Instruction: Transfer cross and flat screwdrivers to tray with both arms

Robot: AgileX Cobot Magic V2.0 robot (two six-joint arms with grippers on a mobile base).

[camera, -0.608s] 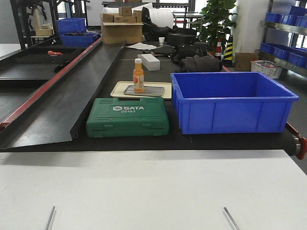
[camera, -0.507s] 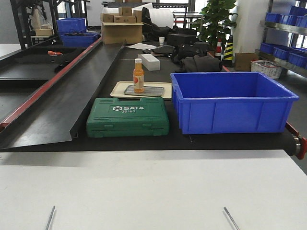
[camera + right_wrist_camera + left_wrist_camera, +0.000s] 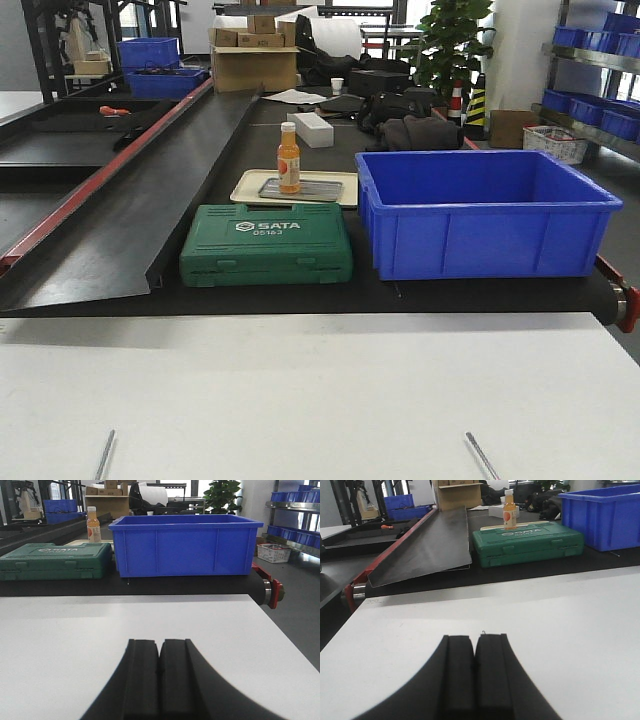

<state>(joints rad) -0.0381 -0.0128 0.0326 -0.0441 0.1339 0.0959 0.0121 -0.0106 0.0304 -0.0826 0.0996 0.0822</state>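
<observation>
The left end effector (image 3: 475, 642) is holding its pads pressed together on nothing, hanging low over the white bench (image 3: 560, 620) on the near side of the green tool case (image 3: 527, 542). In the right wrist view, the right end effector (image 3: 160, 647) is sitting closed and empty too, nearer than that case and off to its right. The front view is showing a left silver rod (image 3: 104, 456) and a right silver rod (image 3: 481, 454) at the bottom edge, well in front of the case; whether they are screwdriver shafts I cannot tell. A grey tray is appearing behind the case, but no black-handled screwdrivers are appearing anywhere, so the transfer is seemingly not yet begun.
</observation>
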